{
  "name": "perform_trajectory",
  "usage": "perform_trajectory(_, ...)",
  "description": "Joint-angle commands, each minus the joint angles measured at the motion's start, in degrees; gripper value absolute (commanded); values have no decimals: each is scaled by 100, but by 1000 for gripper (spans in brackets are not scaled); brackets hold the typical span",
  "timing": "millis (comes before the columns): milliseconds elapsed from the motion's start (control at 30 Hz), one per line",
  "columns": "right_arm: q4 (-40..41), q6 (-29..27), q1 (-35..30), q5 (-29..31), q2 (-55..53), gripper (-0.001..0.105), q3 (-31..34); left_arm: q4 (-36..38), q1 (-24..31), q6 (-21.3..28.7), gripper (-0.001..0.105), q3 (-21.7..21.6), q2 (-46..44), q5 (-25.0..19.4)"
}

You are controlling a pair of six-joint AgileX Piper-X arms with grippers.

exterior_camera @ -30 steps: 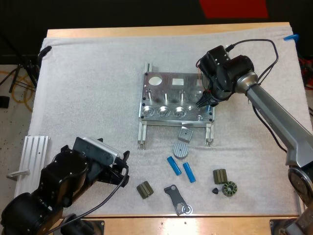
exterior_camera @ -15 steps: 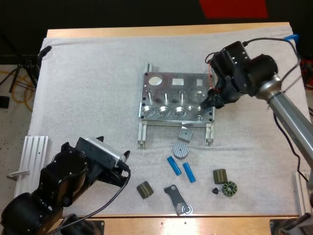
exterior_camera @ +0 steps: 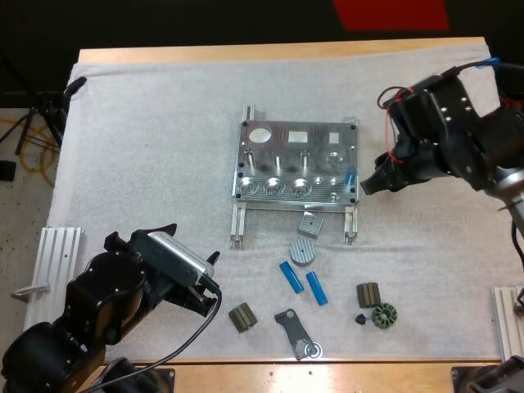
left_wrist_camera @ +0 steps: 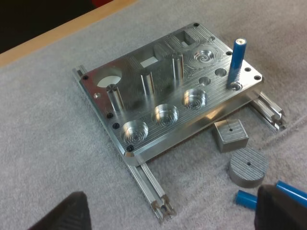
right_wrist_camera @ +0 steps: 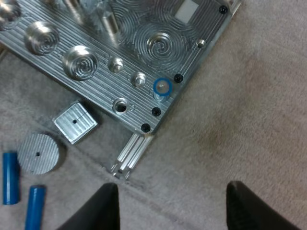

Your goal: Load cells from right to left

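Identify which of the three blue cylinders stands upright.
The blue cylinder seated in a hole at the metal fixture's corner stands upright; the other two lie on their sides on the white mat.

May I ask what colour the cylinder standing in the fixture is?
The cylinder is bright blue, clearest in the left wrist view.

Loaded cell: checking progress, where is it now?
High view: the cell stands upright at the fixture's right edge, just left of the right gripper.
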Motion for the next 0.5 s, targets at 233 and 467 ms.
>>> perform_trajectory(233,66,71,-41,-177,-671,49,514,-322,-26,167,68,-53,109,141)
perform_trajectory(467,44,114,-41,-177,-1291,49,1368,-328,-26,1007,68,-53,454,254)
